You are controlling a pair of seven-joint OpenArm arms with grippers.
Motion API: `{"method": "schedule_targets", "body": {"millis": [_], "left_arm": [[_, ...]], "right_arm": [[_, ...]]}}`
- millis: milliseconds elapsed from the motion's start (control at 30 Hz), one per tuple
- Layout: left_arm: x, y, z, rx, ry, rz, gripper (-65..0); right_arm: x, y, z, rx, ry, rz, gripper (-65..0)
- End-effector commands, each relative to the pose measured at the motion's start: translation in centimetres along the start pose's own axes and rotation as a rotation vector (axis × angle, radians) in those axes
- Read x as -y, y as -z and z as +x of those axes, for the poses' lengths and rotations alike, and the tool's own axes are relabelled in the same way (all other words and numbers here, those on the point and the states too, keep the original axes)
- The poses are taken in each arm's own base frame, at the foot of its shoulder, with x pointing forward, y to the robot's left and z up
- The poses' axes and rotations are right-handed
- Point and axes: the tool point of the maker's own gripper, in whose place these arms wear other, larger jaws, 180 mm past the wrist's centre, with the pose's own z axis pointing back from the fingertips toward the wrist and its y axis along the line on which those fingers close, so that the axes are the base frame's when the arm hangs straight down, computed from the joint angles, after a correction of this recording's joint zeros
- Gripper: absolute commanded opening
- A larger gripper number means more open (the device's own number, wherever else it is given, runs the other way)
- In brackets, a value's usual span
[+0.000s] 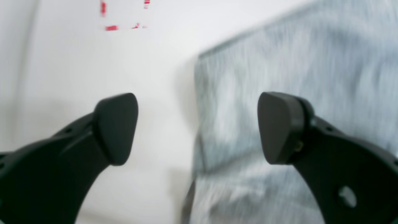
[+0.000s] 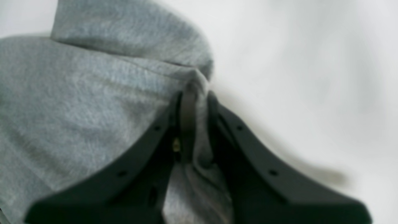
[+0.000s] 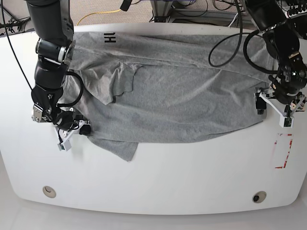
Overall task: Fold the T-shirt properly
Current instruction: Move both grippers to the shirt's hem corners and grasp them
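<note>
Robotics lab: white table (image 3: 153,182), floor cables (image 3: 100,14) behind (yellow, black).

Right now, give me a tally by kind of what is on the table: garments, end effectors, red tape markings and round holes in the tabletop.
Garments: 1, the grey T-shirt
End effectors: 2, the right end effector pinching the shirt and the left end effector open at its edge
Red tape markings: 1
Round holes: 2, one and another
Total: 6
</note>
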Motion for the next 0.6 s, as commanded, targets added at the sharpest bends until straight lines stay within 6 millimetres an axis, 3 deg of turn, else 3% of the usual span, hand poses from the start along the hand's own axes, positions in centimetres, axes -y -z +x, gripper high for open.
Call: {"method": "schedule_targets", "body": {"millis": [0, 167, 433, 567], "left_arm": [[-1.2, 1.0, 1.8, 0.034, -0.056, 0.018, -7.5], [-1.0, 4.3, 2.1, -0.001, -0.152, -0.031, -7.6], [-0.6, 7.5, 2.8, 0.039, -0.242, -0.078, -7.6], [-1.8, 8.5, 2.0, 0.003, -0.282, -0.075, -7.8]], "right_arm": [[0.2, -0.7, 2.3, 0.049, -0.021, -0.002, -60.7], [0.1, -0.7, 2.3, 0.047, -0.025, -0.002, -60.7], [-0.5, -0.2, 1.8, 0.016, -0.062, 0.006, -60.9], [-0.3, -0.1, 0.9, 0.004, -0.054, 0.004, -60.9]]}}
